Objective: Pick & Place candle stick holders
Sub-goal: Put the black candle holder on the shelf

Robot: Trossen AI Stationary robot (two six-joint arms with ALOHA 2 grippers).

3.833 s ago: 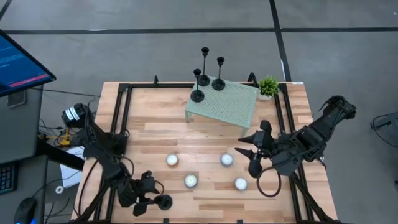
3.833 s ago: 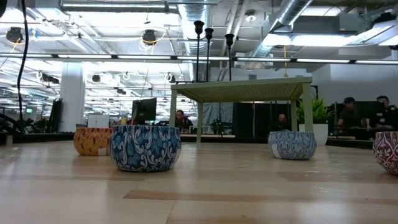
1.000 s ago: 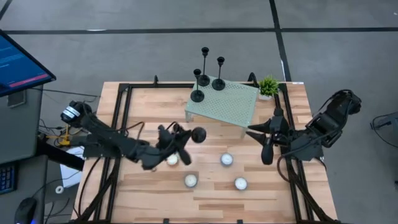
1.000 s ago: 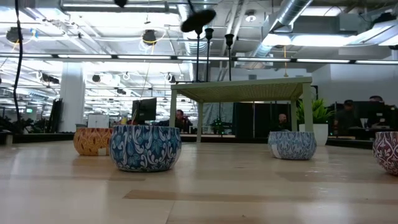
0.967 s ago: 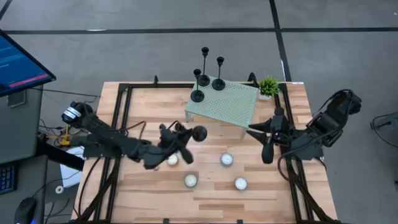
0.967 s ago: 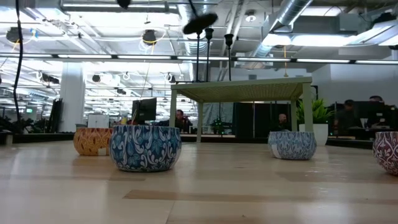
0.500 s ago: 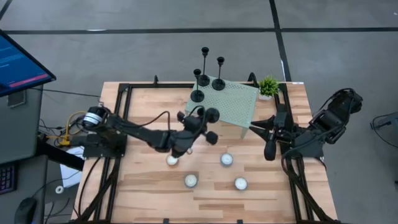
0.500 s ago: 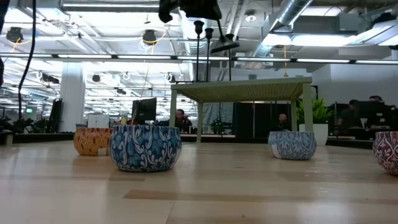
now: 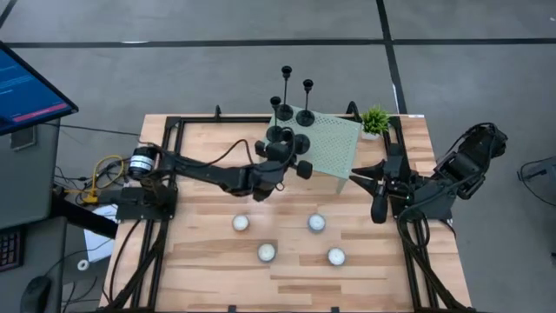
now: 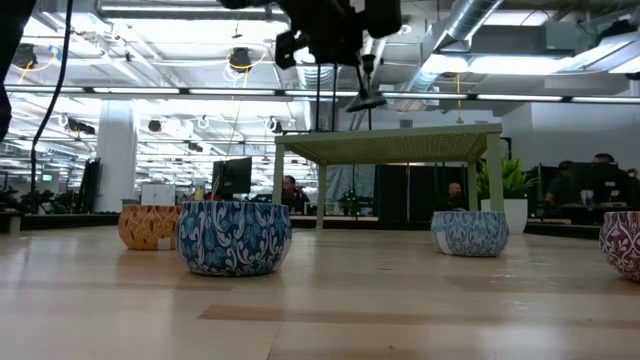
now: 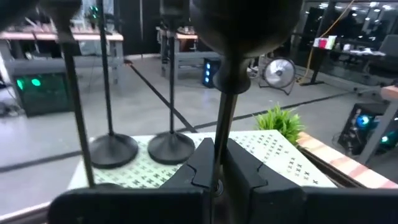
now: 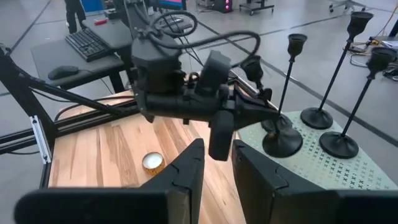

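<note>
My left gripper [image 9: 294, 158] is shut on one black candle stick holder [image 10: 365, 95] and carries it over the near left corner of the green perforated stand [image 9: 337, 143]. Three more candle stick holders [image 9: 305, 115] stand by their round bases on the stand's far left part, close beyond the gripper; the left wrist view shows two of their bases [image 11: 171, 146]. Over the table's right side, my right gripper [image 9: 375, 193] hangs open and empty, its fingers [image 12: 186, 177] a little apart. My left gripper pinches the holder's thin stem [image 11: 219, 146] between its two fingers, which reach in level from the table's left and lie across the stem. The holder is lifted clear and stands roughly upright. Its disc base [image 10: 365, 103] hangs below the fingers, just above the stand's top.
Several tealight candles in patterned tins [image 9: 241, 223] [image 9: 317, 223] sit on the near half of the wooden table. A small potted plant [image 9: 375, 120] stands at the stand's far right corner. A monitor [image 9: 30, 87] is off the table's left. People sit in the room beyond [image 10: 560, 175].
My left gripper has swung from over the table's middle toward the far edge and a little right, up to the green stand, still shut on the holder. The holder has stayed lifted clear and has turned from a slant to nearly upright, base down.
</note>
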